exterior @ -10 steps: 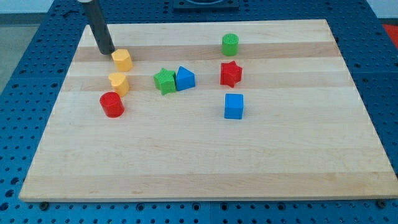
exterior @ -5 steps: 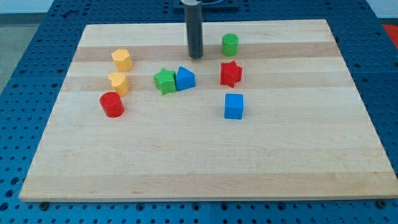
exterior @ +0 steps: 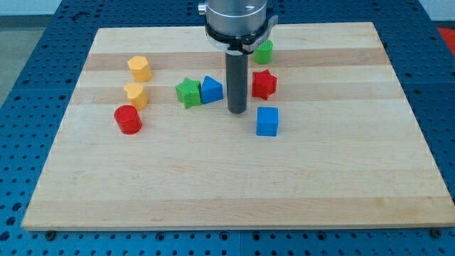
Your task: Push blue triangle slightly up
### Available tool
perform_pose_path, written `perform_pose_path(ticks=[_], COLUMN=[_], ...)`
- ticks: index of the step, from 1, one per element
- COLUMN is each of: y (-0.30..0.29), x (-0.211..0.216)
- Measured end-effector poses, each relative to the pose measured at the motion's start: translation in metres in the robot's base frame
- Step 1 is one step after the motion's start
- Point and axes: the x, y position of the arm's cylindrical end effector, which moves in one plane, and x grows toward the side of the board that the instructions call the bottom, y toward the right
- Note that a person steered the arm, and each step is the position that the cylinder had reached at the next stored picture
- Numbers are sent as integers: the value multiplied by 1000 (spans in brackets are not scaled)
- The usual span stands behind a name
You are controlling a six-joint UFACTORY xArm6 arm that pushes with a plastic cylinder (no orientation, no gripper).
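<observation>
Nearest the view's bottom edge sits the blue cube, with the red cylinder far off at its nine o'clock. Just beyond, my tip rests on the wooden board; it is a bare rod that grips nothing. The blue triangle lies near at the tip's ten o'clock, touching the green star on its nine o'clock side. The red star stands at the tip's one o'clock.

My guess at the risk: pushing from this side angle would slide the triangle into the green star instead of toward twelve. The tip should first get to its six o'clock.

Counted: two blue blocks, two red, two green including the green cylinder behind the rod, and two yellow blocks, eight altogether.
</observation>
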Motion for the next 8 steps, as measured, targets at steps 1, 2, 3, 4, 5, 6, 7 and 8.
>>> perform_pose_path(ticks=[1, 2, 3, 4, 5, 6, 7, 8], y=[-9, -25, -35, -36, -37, -43, -43, -43], x=[-3, -3, -3, -4, -7, -6, -7, -13])
